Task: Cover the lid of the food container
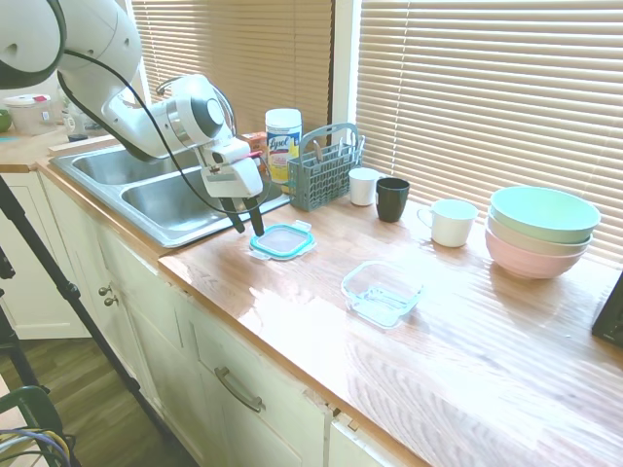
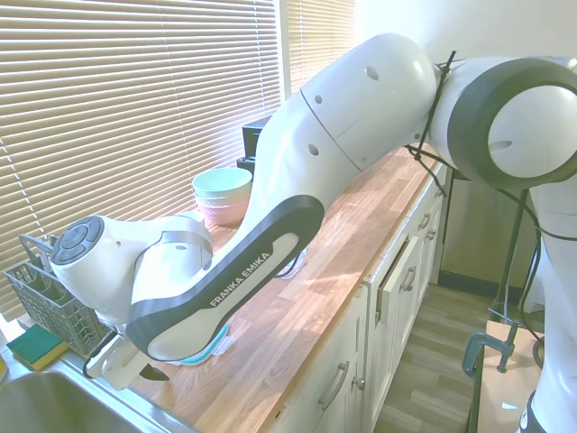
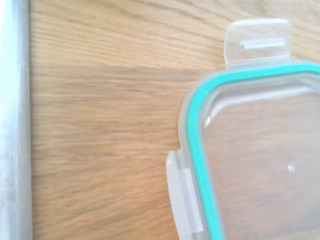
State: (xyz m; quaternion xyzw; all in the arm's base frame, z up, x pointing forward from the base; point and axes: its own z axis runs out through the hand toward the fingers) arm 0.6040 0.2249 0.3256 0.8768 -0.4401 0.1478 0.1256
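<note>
Left of centre in the first exterior view, the gripper [image 1: 249, 224] hangs just above the wooden countertop [image 1: 467, 341], its two dark fingers wide open and holding nothing. Just to its right the lid [image 1: 283, 241] lies flat on the wood, clear with a teal rim, close to the edge of the steel sink [image 1: 165, 199] that fills the left-middle of the frame. The food container [image 1: 382, 292] sits open near the picture's centre, well apart from the lid, lower and to the right of it. Behind the lid stand a grey cutlery caddy [image 1: 324, 175] and a Lysol canister [image 1: 282, 144]; further right are a small white cup [image 1: 364, 186], a black cup [image 1: 392, 198], a white mug [image 1: 452, 222] and stacked pastel bowls [image 1: 541, 230]. The wrist view shows one corner of the lid [image 3: 255, 165] with two clear snap tabs, bare wood beside it, and the sink's metal edge [image 3: 14, 120] along the frame's left side. From the second exterior view the arm hides most of the lid, only a teal sliver [image 2: 206, 350] showing at lower left.
</note>
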